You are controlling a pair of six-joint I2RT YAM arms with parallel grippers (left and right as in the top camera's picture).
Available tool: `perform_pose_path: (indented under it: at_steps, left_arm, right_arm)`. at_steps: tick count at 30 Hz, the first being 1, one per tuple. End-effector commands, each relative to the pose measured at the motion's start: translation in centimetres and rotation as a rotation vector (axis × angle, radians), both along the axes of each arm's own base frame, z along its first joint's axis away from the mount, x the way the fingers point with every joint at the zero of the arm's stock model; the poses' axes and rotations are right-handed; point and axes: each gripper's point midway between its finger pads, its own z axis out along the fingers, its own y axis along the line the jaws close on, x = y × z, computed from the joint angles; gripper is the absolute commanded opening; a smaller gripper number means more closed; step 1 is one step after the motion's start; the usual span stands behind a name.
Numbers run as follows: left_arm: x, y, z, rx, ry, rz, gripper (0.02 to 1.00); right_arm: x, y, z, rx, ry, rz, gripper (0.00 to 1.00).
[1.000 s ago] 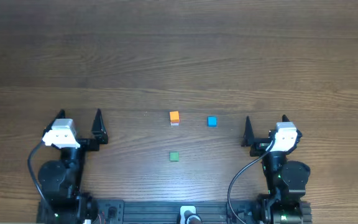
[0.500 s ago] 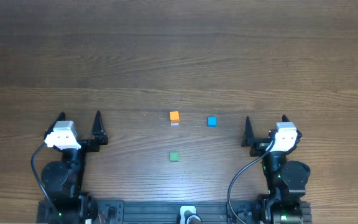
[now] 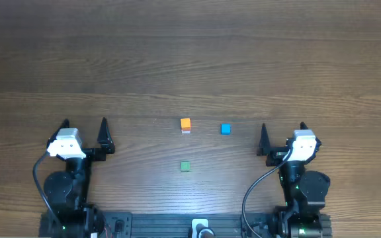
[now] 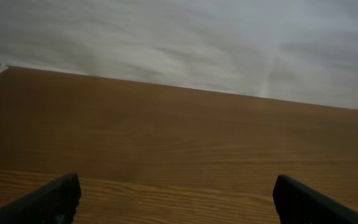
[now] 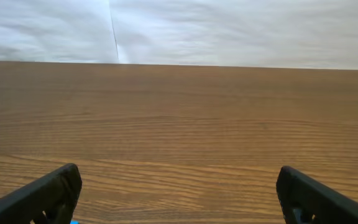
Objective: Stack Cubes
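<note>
The orange cube (image 3: 186,123) sits on a pale pinkish cube, about midway between the two sets of jaws. The blue cube (image 3: 225,129) lies to the right of the orange cube, near it but apart. The green cube (image 3: 185,166) lies straight below the orange cube in the top view, closer to that view's bottom edge, also apart. The blue and green cubes rest singly on the wood. The left jaws stand wide and hold nothing, well to the left of the orange cube. The right jaws, equally wide and empty, stand to its right, beyond the blue cube
</note>
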Motion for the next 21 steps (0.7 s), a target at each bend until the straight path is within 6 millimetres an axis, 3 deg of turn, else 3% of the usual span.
perform_pose_path:
  at_steps: [1, 21]
  left_arm:
    - [-0.01, -0.09, -0.14, 0.006, -0.001, -0.008, 0.998]
    - [-0.01, -0.09, -0.14, 0.006, -0.001, -0.008, 1.0]
  right_arm:
    - [0.02, 0.06, -0.24, -0.008, 0.0, 0.003, 0.993]
    - [0.05, 0.25, 0.17, -0.004, -0.017, 0.013, 0.993]
